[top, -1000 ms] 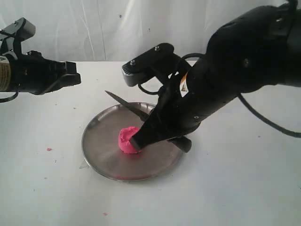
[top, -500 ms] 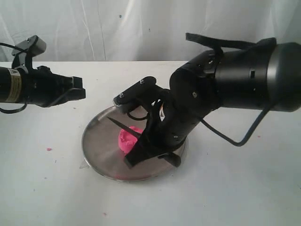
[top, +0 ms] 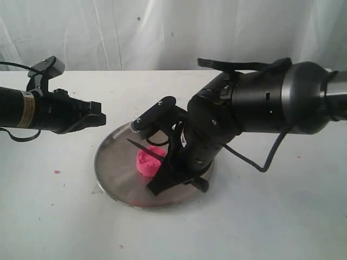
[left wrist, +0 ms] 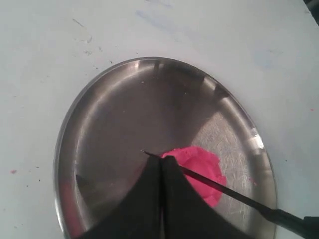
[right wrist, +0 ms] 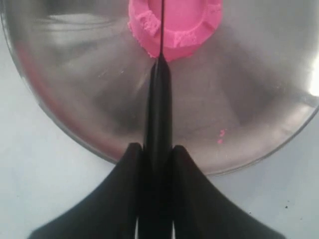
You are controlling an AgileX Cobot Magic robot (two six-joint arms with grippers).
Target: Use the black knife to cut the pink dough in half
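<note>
Here, low in the middle of the exterior view, the right gripper (top: 162, 181) squeezes the handle of the black knife (top: 145, 149). The blade lies across the top of the pink dough (top: 146, 161), which is one round lump on the steel plate (top: 116, 173). A tiny pink crumb (right wrist: 220, 133) sits on the plate too. Farther back at the left, the left gripper (top: 100, 115) hangs above the white table (top: 54, 216), its fingers pressed together and holding nothing.

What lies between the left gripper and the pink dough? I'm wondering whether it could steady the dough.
White table, the rim of the steel plate and the tip of the knife blade lie between the left gripper and the pink dough, as the exterior view shows.
</note>
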